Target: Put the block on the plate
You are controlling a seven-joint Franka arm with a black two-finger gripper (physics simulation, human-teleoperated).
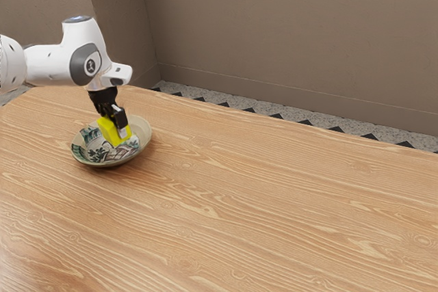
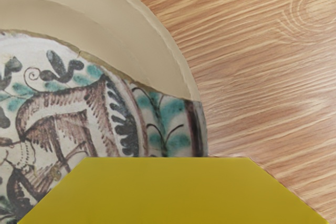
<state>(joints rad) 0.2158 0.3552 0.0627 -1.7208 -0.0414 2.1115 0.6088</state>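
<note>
Well, my hand [image 1: 116,128] is closed on the block [image 1: 109,132], at roughly twelve o'clock from the middle of the plate [image 1: 142,130] in the exterior view. I'd guess it's light, stiff and hardly fragile, best pinched across opposite flat faces. The far finger is hidden, and I can't tell whether the block's underside touches down.

Block [image 1: 111,134] in claw [image 1: 115,130], over plate [image 1: 142,130]
</note>
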